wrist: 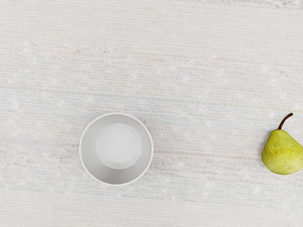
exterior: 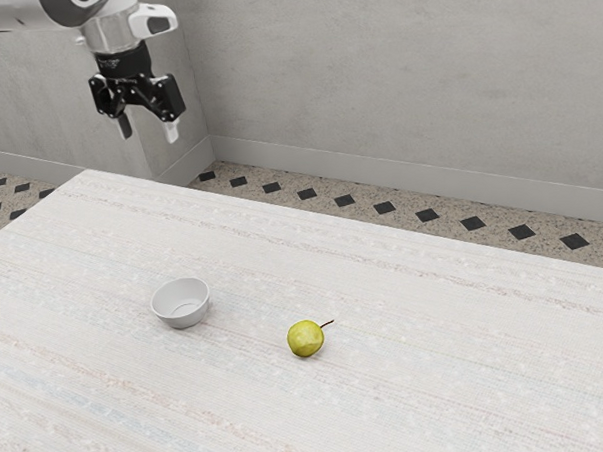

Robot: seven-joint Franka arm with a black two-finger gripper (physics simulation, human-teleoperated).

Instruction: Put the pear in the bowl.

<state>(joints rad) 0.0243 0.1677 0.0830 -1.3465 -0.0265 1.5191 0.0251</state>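
Gripper [exterior: 148,129] hangs high, fingers wide apart, holding nothing, the pear [exterior: 305,339] outside the bowl [wrist: 116,149] (nothing done yet, folks), pickup and placement both to come.

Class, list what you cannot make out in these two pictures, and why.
- Pear: one side, wrist view, cut by the edge.
- Arm: upper part, exterior view, cut by top edge.
- Table: near end, exterior view, cut by lower edge.
- Bowl: underside, both views, hidden by its own body.
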